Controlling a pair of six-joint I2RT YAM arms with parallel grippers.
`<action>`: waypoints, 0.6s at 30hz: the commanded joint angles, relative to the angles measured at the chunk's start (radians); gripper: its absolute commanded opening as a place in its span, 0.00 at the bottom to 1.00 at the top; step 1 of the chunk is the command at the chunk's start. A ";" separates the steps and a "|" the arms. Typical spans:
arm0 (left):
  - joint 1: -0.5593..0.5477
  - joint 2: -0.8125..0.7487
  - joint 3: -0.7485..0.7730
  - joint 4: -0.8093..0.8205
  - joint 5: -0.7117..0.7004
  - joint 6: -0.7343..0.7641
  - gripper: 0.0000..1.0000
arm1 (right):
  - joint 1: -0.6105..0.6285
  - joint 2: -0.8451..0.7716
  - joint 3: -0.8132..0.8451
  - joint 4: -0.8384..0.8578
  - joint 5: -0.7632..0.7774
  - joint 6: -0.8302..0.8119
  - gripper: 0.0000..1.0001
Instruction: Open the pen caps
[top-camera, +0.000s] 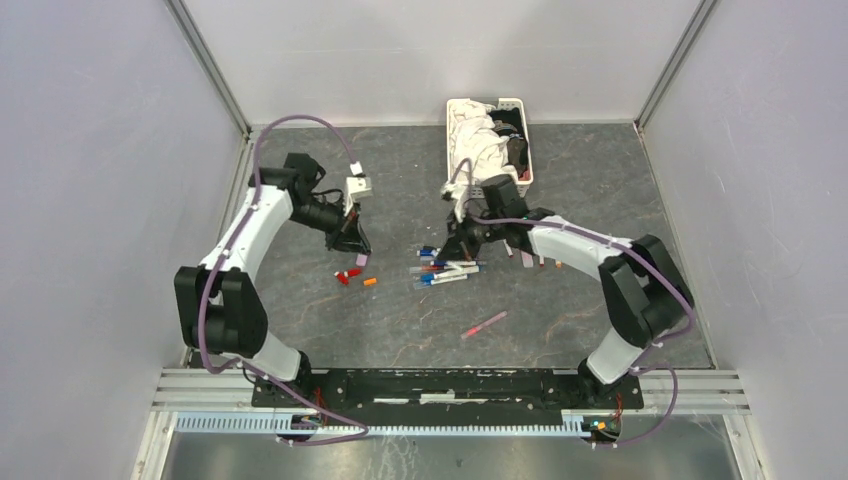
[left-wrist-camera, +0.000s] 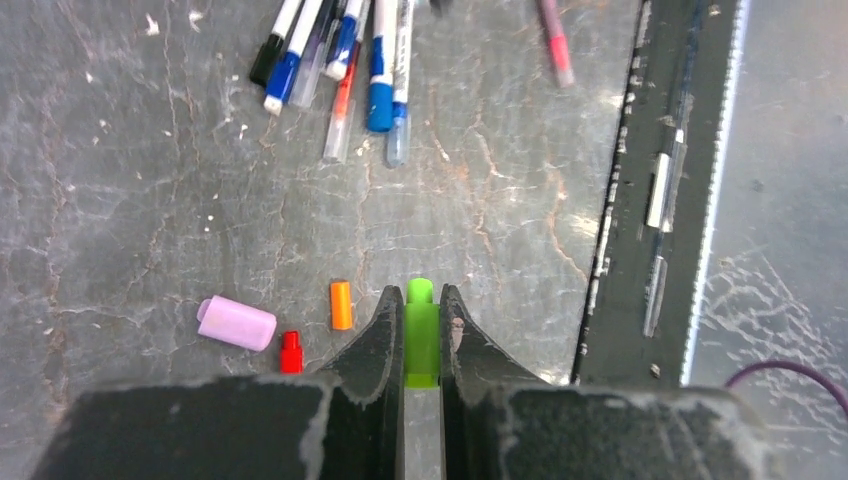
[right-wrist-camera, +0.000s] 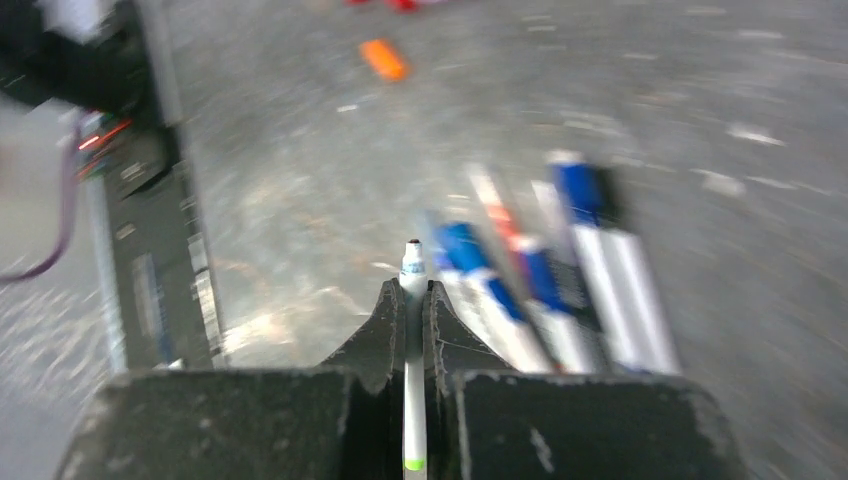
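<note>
My left gripper is shut on a green pen cap, held well above the table with its narrow end sticking out past the fingertips. Loose caps lie to its left: lilac, red and orange. My right gripper is shut on a thin white pen with a green rear end, its bare tip poking out in front. In the top view the right gripper hovers over a pile of pens, the left gripper to the left of it.
A pink pen lies alone nearer the arm bases. A few more pens lie under the right forearm. A white slatted basket of cloths stands at the back. A black base rail runs along the near edge.
</note>
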 joint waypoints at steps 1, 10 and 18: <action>-0.066 -0.052 -0.185 0.504 -0.121 -0.365 0.02 | -0.110 -0.138 -0.069 0.109 0.426 0.118 0.00; -0.111 0.004 -0.318 0.805 -0.360 -0.486 0.02 | -0.284 -0.265 -0.267 0.206 0.723 0.312 0.00; -0.129 0.020 -0.372 0.863 -0.369 -0.491 0.20 | -0.331 -0.263 -0.290 0.186 0.937 0.308 0.00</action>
